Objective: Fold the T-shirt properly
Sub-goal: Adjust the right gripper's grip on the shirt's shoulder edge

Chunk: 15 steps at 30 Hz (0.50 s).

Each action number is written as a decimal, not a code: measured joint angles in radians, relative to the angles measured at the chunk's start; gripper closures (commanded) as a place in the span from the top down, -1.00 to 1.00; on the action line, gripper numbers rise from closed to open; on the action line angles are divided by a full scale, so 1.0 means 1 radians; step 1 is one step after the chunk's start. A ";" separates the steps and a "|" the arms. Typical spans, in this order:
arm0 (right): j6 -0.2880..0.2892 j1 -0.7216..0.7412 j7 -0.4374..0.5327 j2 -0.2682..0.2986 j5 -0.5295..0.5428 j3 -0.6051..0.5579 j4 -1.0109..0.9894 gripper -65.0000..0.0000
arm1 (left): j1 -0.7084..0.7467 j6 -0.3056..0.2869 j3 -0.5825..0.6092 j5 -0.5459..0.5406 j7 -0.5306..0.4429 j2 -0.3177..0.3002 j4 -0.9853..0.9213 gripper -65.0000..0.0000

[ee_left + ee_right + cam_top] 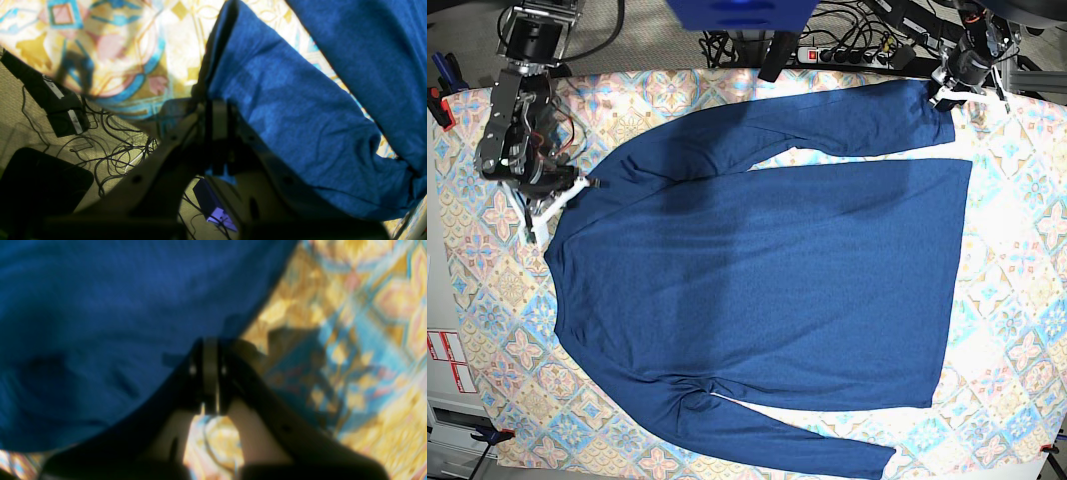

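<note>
Above the shirt (pixel 757 270) edges, both grippers, left (pixel 949 92) and right (pixel 577 190), are shut but hold no cloth; thin fabric may slip, skewing the fold.

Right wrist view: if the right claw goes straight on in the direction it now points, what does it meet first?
The right claw is shut and its tips hover above the edge of the dark blue long-sleeved shirt. Going straight on, it would probably meet that fabric first, though blur leaves depth unclear.
</note>
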 measured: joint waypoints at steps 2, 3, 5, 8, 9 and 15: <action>-0.006 -0.002 -0.005 0.000 -0.005 0.000 -0.018 -0.87 | 0.000 0.000 0.000 0.000 0.000 0.000 0.000 -1.00; -0.006 -0.002 -0.006 0.000 -0.004 0.000 -0.024 -0.80 | 0.000 0.000 0.000 0.000 0.000 0.000 0.000 -1.00; -0.006 0.007 0.001 0.000 -0.004 0.000 -0.033 -0.68 | 0.000 0.000 0.000 0.000 0.000 0.000 0.000 -1.00; -0.006 0.009 0.004 0.000 0.002 0.000 -0.037 -0.57 | 0.000 0.000 0.000 0.000 0.000 0.000 0.000 -1.00; -0.006 0.008 0.004 0.000 0.002 0.000 -0.038 -0.54 | 0.000 0.000 0.000 0.000 0.000 0.000 0.000 -1.00; -0.006 0.015 0.004 0.000 0.000 0.000 -0.087 -0.44 | -0.001 0.000 0.000 0.000 0.000 0.000 0.000 -1.00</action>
